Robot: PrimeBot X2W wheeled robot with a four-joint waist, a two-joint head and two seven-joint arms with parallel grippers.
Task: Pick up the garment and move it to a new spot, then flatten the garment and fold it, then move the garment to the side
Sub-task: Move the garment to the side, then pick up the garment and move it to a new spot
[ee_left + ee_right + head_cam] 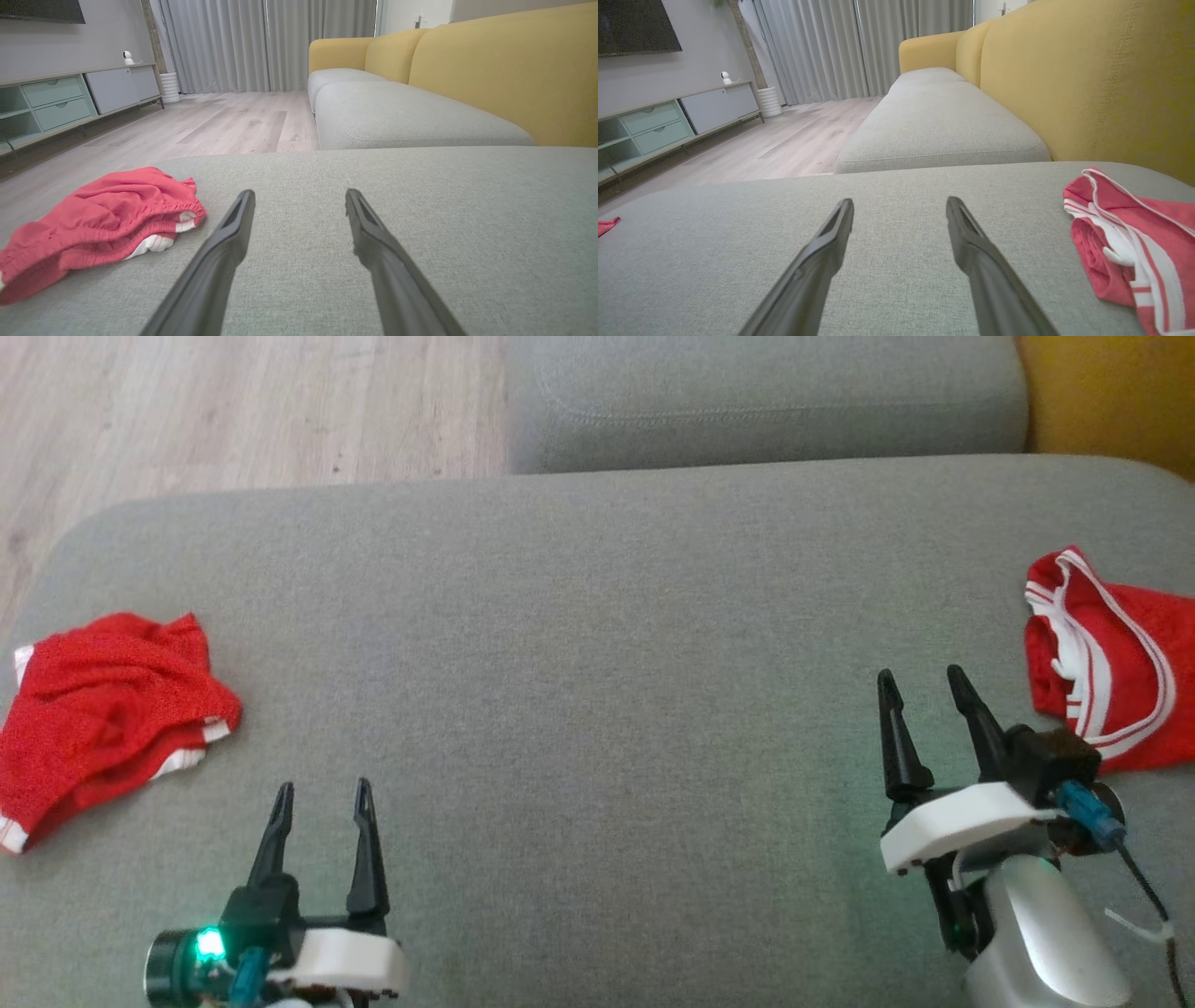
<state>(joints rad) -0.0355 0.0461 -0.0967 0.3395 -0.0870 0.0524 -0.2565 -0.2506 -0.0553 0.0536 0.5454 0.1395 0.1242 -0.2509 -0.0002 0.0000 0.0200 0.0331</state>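
My left gripper (323, 787) and right gripper (920, 674) hang spread and empty over the grey cushion (597, 663), a crumpled red garment (103, 709) lying at its left edge and a striped garment (1120, 663) at its right; pickup looks not yet begun, so next I must reach and pinch one.

Seat cushion (597, 644): left garment (107, 709) near its left edge, right garment (1111, 663) at its right edge, well apart. Left gripper (323, 785) near the former, right gripper (919, 672) just beside the latter. Second cushion (766, 401) behind; floor (233, 411) behind-left.
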